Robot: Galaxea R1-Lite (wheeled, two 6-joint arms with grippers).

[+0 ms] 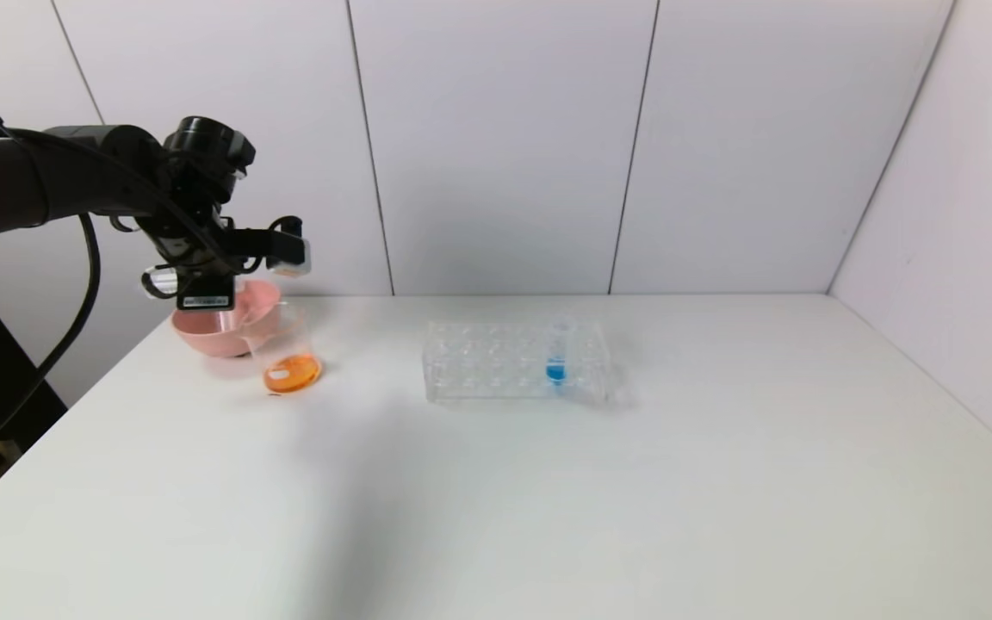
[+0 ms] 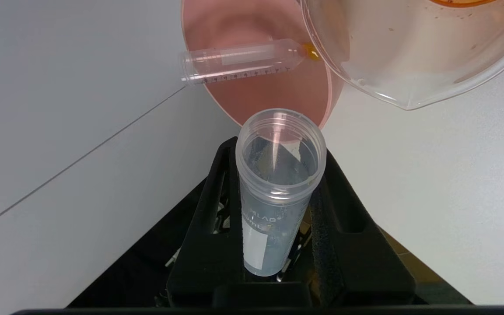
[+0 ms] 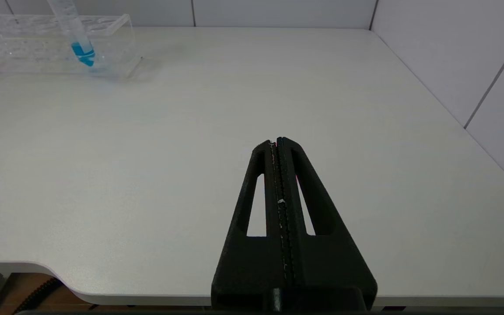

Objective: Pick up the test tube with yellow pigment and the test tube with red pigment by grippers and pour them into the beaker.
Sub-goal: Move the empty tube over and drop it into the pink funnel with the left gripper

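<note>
My left gripper (image 1: 203,291) hangs over the pink bowl (image 1: 212,336) at the table's far left, shut on a clear test tube (image 2: 274,210). That tube looks empty, with its open mouth toward the bowl; no pigment colour shows in it. A second clear tube (image 2: 243,61) lies across the pink bowl (image 2: 278,94) with a yellow-orange drop at its tip. The beaker (image 1: 285,349) stands right beside the bowl and holds orange liquid (image 1: 292,373). In the left wrist view the beaker (image 2: 409,52) is close ahead of the left gripper (image 2: 278,148). My right gripper (image 3: 277,141) is shut and holds nothing.
A clear tube rack (image 1: 496,362) stands mid-table with one blue-liquid tube (image 1: 556,353) upright in it. The rack (image 3: 37,48) and blue tube (image 3: 77,35) lie far from the right gripper, which hovers near the table's front edge. White walls close the back and right.
</note>
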